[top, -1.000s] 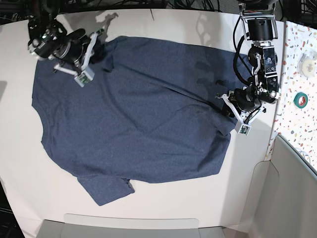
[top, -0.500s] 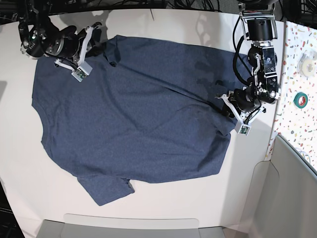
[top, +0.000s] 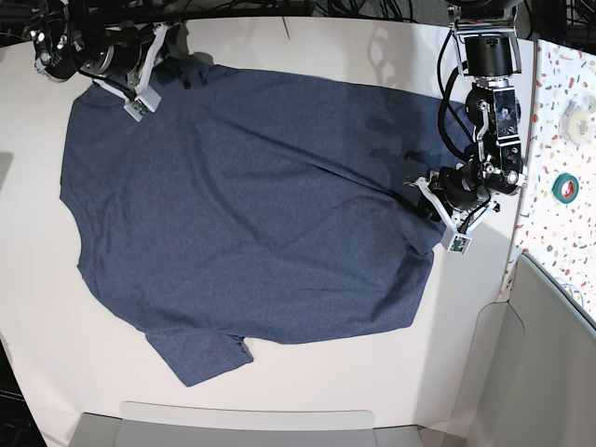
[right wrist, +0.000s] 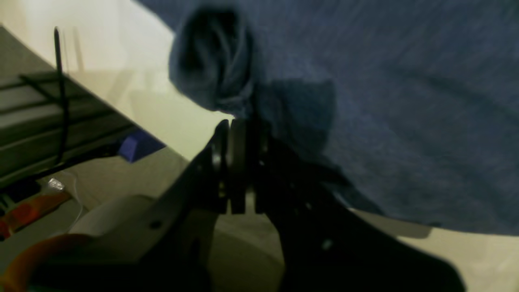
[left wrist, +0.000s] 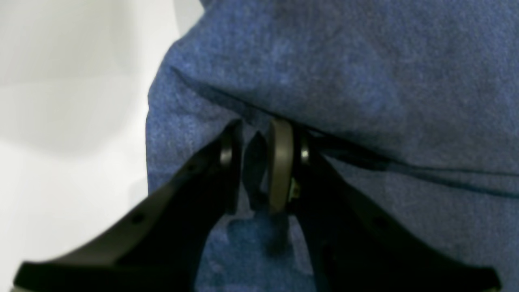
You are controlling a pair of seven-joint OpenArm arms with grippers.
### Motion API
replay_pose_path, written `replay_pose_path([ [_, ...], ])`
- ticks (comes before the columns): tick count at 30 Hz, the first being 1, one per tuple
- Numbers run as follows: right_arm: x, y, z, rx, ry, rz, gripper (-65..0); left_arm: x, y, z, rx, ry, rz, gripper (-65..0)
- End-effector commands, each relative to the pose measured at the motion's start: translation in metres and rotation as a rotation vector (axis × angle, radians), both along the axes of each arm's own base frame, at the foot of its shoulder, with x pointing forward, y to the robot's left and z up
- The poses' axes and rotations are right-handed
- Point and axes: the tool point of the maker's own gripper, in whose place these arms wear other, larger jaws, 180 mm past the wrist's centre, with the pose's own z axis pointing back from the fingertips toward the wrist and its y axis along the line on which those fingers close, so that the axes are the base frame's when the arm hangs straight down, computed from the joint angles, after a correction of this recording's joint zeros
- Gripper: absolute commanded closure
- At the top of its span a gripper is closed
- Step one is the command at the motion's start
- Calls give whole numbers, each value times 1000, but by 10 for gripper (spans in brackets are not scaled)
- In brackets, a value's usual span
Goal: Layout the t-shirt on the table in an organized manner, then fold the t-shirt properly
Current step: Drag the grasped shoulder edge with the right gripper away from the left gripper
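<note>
Both pincers pinch t-shirt edges, seemingly.

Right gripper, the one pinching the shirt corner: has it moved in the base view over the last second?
Yes. The right gripper has pulled its pinched t-shirt corner up and left toward the table's far edge.

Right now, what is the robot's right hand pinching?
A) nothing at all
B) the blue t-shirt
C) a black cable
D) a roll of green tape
B: in the right wrist view the right gripper has its fingers pressed together on a bunched edge of the t-shirt.
</note>
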Motion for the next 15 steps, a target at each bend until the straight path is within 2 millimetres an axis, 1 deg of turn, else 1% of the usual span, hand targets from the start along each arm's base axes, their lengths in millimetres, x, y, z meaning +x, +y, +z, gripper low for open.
replay_pose_path([
  [1, -3, 0, 3, 3, 3, 7, 0, -13, 5, -12, 41, 75, -9, -120],
  [4, -14, -12, 1, -36, 34, 37, 0, -13, 5, -12, 41, 75, -9, -120],
  [9, -24, -25, 0, -81, 64, 68, 0, -13, 5, -12, 41, 75, -9, -120],
  [15, -27, -29, 0, -94, 75, 78, 0, -13, 5, -12, 41, 75, -9, -120],
])
